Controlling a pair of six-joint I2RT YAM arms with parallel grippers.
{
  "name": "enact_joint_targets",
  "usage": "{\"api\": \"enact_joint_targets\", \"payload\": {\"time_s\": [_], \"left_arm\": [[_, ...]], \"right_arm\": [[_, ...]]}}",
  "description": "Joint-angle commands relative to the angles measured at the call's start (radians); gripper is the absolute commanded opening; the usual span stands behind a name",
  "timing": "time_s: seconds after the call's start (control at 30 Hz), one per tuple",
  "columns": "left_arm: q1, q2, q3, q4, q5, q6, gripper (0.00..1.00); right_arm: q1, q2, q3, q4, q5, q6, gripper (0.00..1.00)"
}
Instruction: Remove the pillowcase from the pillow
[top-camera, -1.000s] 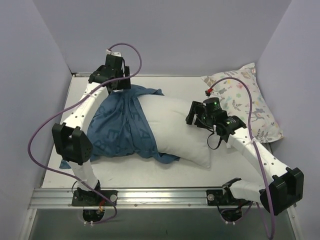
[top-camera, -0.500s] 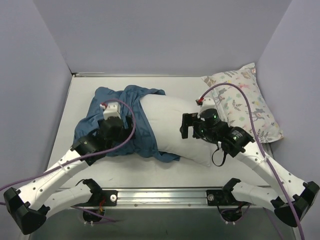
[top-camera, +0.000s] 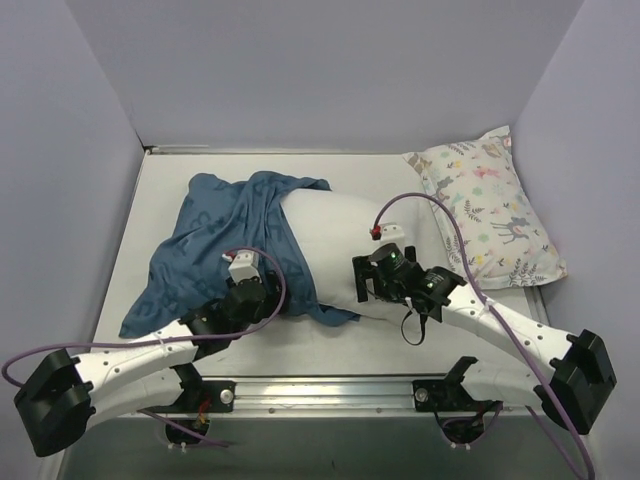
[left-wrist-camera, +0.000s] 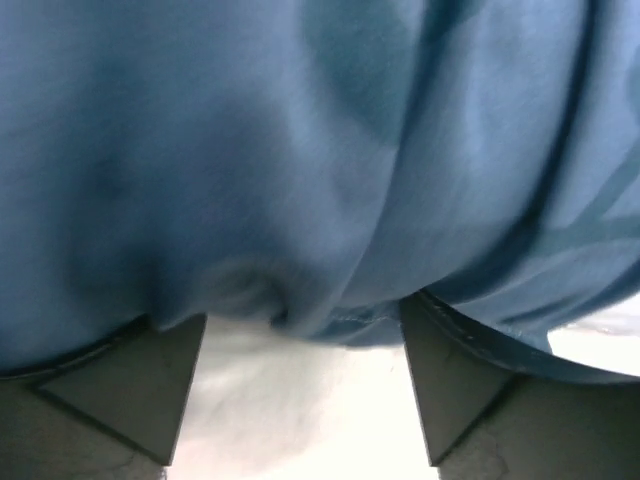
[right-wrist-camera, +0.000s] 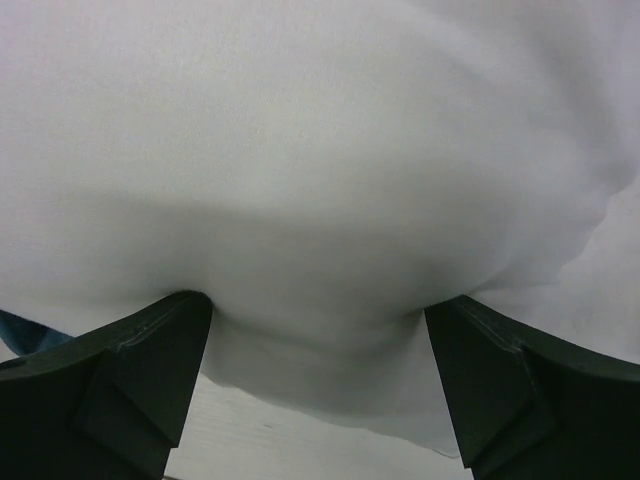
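A dark teal-blue pillowcase (top-camera: 215, 235) printed with darker letters covers the left end of a plump white pillow (top-camera: 335, 235), which lies across the middle of a white desk (top-camera: 370, 170). The fabric is bunched around that end and spreads loosely onto the desk to the left of the pillow. The pillow's right half is bare.

The left gripper (top-camera: 247, 287) sits at the near edge of the pillowcase, at the near left side of the pillow. In the left wrist view its two dark fingers (left-wrist-camera: 130, 385) are spread wide. The folded blue hem of the pillowcase (left-wrist-camera: 300, 150) hangs across the gap between them and fills everything beyond. The cloth touches or overlaps both fingertips, but nothing is pinched. A blurred white surface shows under the hem; I cannot tell whether it is pillow or desk.

The right gripper (top-camera: 372, 283) sits against the near side of the pillow's bare right half. In the right wrist view its fingers (right-wrist-camera: 110, 385) are also spread wide. The white pillow (right-wrist-camera: 320, 180) bulges into the gap, pressing against both inner faces. A sliver of blue pillowcase (right-wrist-camera: 20, 335) shows at the far left, beside the left finger.

Just to the right of the pillow, a smaller printed pillow (top-camera: 490, 205) with pastel animals and leaves leans at the desk's right edge, apart from both grippers.
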Motion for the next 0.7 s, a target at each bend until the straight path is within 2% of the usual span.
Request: {"api": "enact_joint_targets", "payload": {"time_s": [0.0,0.03,0.07,0.13,0.17,0.23,0.27,0.4,0.47,0.5,0.53,0.57,0.63,0.67], "left_arm": [[-0.005,0.07,0.0,0.295,-0.019,0.001,0.74],[-0.005,0.099,0.011,0.302,-0.031,0.01,0.46],[-0.005,0.112,0.025,0.296,-0.034,0.018,0.32],[-0.006,0.117,0.081,0.262,-0.045,0.047,0.0],[-0.008,0.109,0.103,0.206,-0.049,0.056,0.0],[-0.015,0.056,0.173,0.135,-0.074,0.084,0.0],[-0.024,0.033,0.198,0.033,-0.109,0.096,0.0],[-0.028,-0.073,0.403,-0.253,-0.215,0.157,0.0],[-0.031,-0.101,0.572,-0.391,-0.252,0.222,0.0],[-0.031,-0.094,0.632,-0.434,-0.266,0.268,0.0],[-0.031,-0.081,0.774,-0.501,-0.276,0.295,0.0],[-0.032,-0.06,0.843,-0.532,-0.286,0.32,0.0],[-0.028,0.059,1.011,-0.624,-0.292,0.413,0.0],[-0.023,0.115,1.18,-0.66,-0.283,0.435,0.0]], "right_arm": [[0.002,0.026,-0.02,0.102,0.067,0.018,0.87],[0.004,0.037,-0.02,0.108,0.067,0.018,0.81],[0.002,0.041,-0.014,0.11,0.07,0.017,0.61],[0.004,0.046,0.007,0.104,0.076,0.012,0.35],[0.004,0.041,0.018,0.091,0.08,0.011,0.17],[0.002,0.017,0.059,0.068,0.084,0.001,0.06],[0.004,0.008,0.079,0.053,0.087,-0.005,0.0],[0.001,-0.032,0.263,-0.129,0.055,-0.025,0.0],[-0.004,-0.049,0.421,-0.232,-0.056,-0.032,0.0],[-0.003,-0.049,0.475,-0.263,-0.093,-0.029,0.0],[-0.004,-0.049,0.58,-0.289,-0.166,-0.026,0.0],[-0.003,-0.049,0.622,-0.326,-0.189,-0.02,0.0],[-0.012,-0.037,0.684,-0.344,-0.223,-0.005,0.0],[-0.025,-0.028,0.716,-0.35,-0.276,-0.002,0.0]]}}
